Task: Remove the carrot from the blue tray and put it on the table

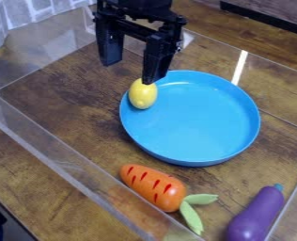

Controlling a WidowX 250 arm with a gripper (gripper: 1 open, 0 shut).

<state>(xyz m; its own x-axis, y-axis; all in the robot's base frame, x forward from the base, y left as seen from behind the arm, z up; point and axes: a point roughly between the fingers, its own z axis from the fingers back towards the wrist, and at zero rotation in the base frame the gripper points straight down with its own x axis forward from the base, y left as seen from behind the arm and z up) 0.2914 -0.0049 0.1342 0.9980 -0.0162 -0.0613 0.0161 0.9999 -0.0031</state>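
One carrot lies on the wood table, outside the single blue tray. Gripper stands wide above one lemon; one eggplant is cropped by the frame.

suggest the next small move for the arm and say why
Probably a short lift straight up, jaws left open: the carrot already lies on the table, outside the blue tray, and the open gripper holds nothing. It looks close to the lemon, so rising seems safer than moving sideways.
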